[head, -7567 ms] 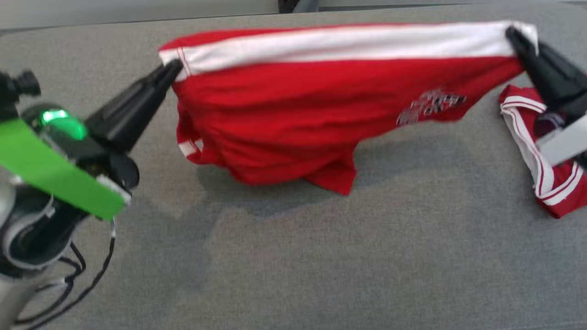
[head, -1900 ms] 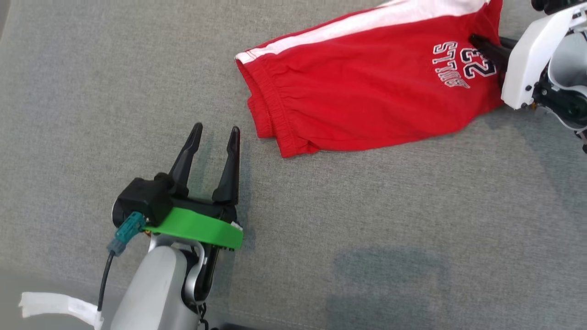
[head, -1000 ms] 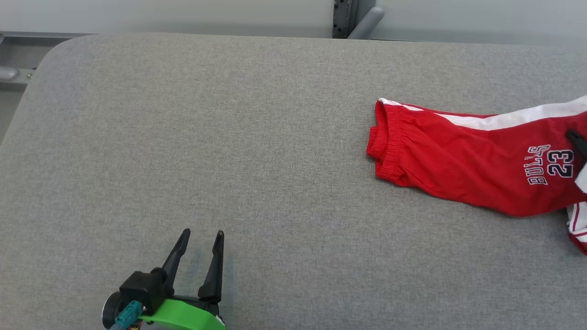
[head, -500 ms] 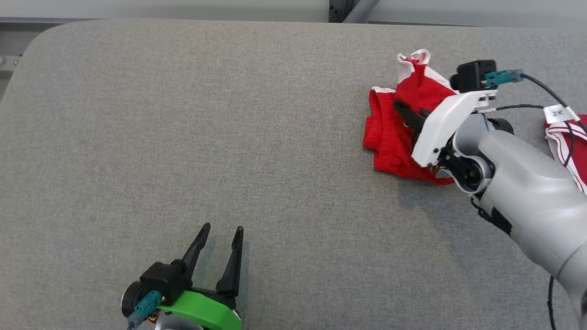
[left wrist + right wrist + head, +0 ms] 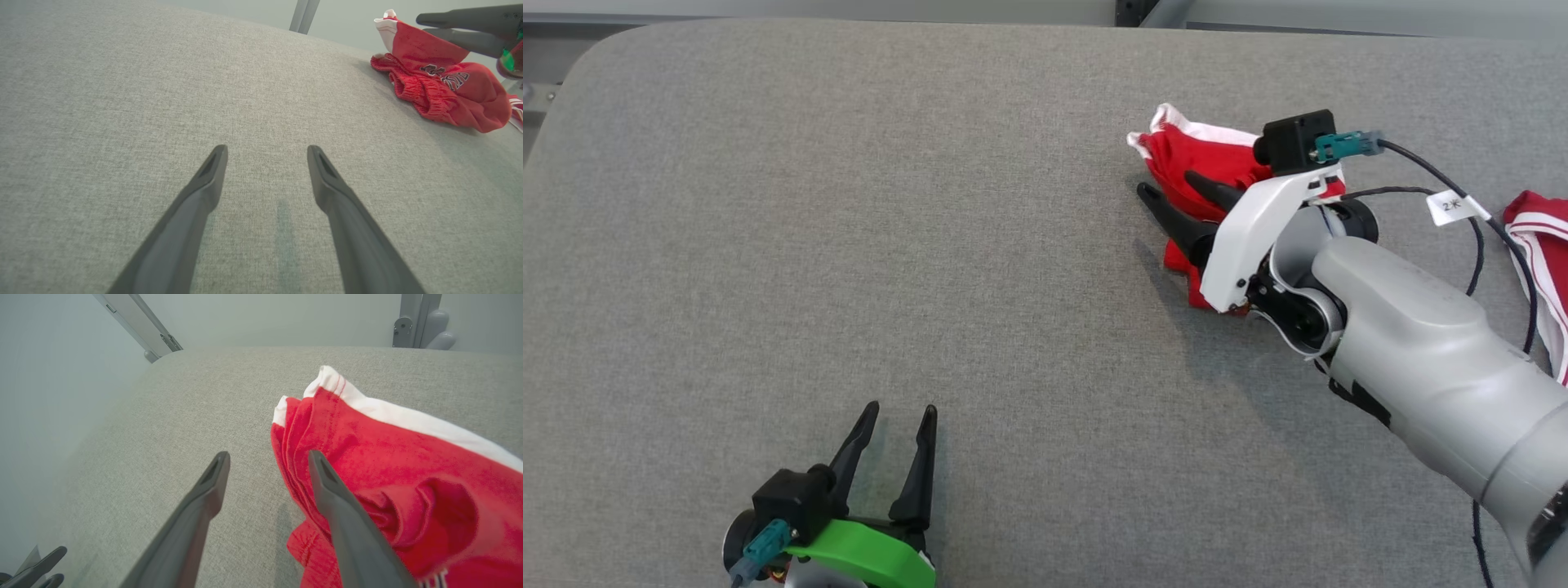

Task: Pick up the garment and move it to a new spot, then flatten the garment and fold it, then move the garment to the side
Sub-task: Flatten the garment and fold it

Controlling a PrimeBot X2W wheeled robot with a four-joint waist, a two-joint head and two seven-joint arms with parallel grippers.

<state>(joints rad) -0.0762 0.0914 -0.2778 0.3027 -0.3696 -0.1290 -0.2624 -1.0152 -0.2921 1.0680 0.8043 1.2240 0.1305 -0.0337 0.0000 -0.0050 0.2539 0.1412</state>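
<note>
Crumpled red shorts [image 5: 1176,155] lie on the grey surface [image 5: 849,204], white-trimmed corner raised toward its far edge; right pincer [image 5: 1170,183] and left pincer [image 5: 900,408] both gape.

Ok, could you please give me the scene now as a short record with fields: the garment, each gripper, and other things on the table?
Garment: red shorts with a white stripe, bunched in loose folds, not lying flat
Surface: grey padded table
Right gripper: open, at the shorts' edge, gripping nothing
Left gripper: open, empty, at the near side, apart from the shorts
Other: second red-and-white garment at the right edge
</note>
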